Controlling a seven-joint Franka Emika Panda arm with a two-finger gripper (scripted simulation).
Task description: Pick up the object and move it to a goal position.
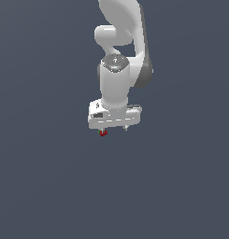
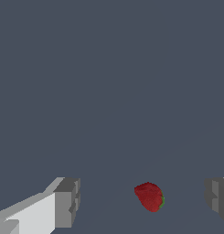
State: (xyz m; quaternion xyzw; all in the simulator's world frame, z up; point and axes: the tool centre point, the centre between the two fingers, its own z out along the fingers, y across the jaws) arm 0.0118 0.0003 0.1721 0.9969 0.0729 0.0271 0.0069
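Note:
The object is a tiny dark red strawberry-like lump [image 1: 103, 133] with a green bit at one end. In the exterior view it lies on the grey floor just under the white gripper [image 1: 114, 128], toward the exterior view's left finger. In the wrist view the strawberry [image 2: 150, 197] lies between the two grey fingertips [image 2: 67, 203], apart from both and nearer the far finger [image 2: 217, 200]. The gripper [image 2: 141, 202] is open and holds nothing. The jaws stand wide, one on each side of the lump.
The white arm [image 1: 119, 51] rises above the gripper toward the top of the exterior view. A plain dark grey floor [image 1: 50, 186] fills everything else.

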